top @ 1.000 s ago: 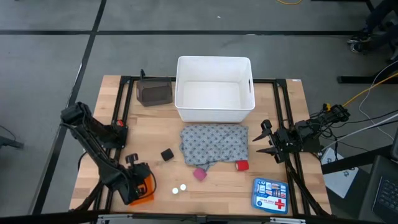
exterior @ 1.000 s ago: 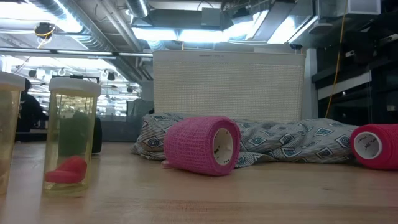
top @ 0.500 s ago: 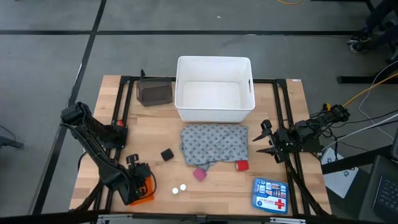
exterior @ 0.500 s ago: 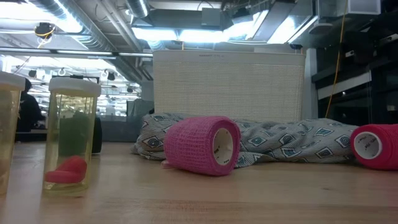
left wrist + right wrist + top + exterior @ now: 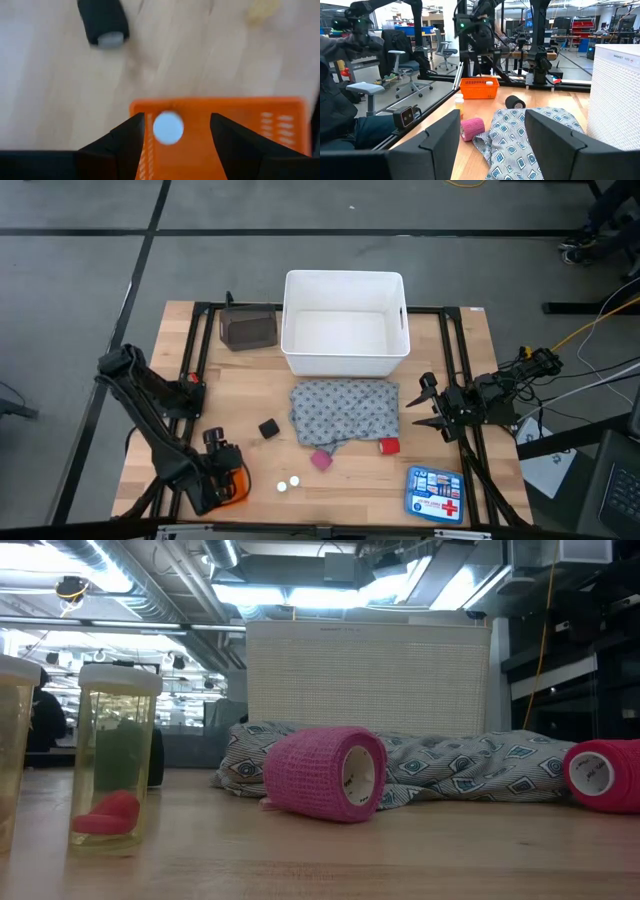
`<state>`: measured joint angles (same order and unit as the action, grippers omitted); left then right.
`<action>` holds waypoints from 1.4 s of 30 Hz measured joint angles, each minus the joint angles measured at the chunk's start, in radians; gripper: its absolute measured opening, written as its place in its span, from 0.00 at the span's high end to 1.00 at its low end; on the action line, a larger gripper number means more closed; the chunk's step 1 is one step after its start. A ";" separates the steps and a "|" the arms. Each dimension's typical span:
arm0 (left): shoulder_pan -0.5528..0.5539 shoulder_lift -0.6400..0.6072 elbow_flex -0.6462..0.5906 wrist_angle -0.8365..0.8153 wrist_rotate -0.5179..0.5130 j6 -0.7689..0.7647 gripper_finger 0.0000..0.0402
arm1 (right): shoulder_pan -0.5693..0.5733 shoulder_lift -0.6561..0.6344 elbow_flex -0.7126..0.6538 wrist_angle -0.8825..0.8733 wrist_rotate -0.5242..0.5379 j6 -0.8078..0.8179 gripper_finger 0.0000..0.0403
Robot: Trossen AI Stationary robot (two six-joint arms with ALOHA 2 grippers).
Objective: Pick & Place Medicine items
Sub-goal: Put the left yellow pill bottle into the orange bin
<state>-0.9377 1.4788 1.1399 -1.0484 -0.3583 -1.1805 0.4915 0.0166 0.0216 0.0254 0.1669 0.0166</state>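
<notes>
The light wooden bench (image 5: 340, 480) stands on grey floor, an open workshop behind. Left hand (image 5: 172, 131), fingers spread, hovers over an orange basket (image 5: 250, 132) at the front-left corner; right hand (image 5: 424, 406) spread at the right edge.

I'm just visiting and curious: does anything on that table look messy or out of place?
Only the grey patterned cloth: it lies crumpled before the white plastic bin, its edge beside the pink bandage roll. Nothing looks spilled or damaged.

1 pill bottle is in the basket (image 5: 234, 485); 2 pill bottles stand right of it.
</notes>
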 joint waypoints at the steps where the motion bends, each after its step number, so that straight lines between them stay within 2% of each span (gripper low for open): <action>1: 0.002 0.000 0.020 -0.005 -0.025 0.017 0.44 | 0.000 0.000 0.000 0.000 0.000 0.000 0.44; 4: 0.033 0.000 0.063 0.024 -0.081 0.075 0.44 | 0.000 0.000 0.000 0.000 0.000 0.000 0.44; 7: 0.090 0.000 0.076 0.139 -0.081 0.188 0.44 | 0.000 0.000 0.000 0.000 0.000 0.000 0.44; 12: 0.215 0.025 0.078 0.409 0.049 0.393 0.44 | 0.000 0.000 0.000 0.000 0.000 0.000 0.44; 15: 0.276 0.060 0.077 0.477 0.139 0.448 0.44 | 0.000 0.000 0.000 0.000 0.000 0.000 0.44; 20: 0.342 0.118 0.076 0.424 0.244 0.407 0.44 | 0.000 0.000 0.000 0.000 0.000 0.000 0.44; 25: 0.359 0.157 0.086 0.406 0.278 0.396 0.44 | 0.000 0.000 0.000 0.000 0.000 0.000 0.44; 31: 0.350 0.209 0.176 0.385 0.307 0.398 0.44 | 0.000 0.000 0.000 0.000 0.000 0.000 0.44; 42: 0.325 0.375 0.354 0.196 0.317 0.398 0.44 | 0.000 0.000 0.000 0.000 0.000 0.000 0.44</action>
<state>-0.6125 1.8542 1.4937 -0.8528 -0.0410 -0.7830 0.4915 0.0166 0.0216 0.0254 0.1669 0.0166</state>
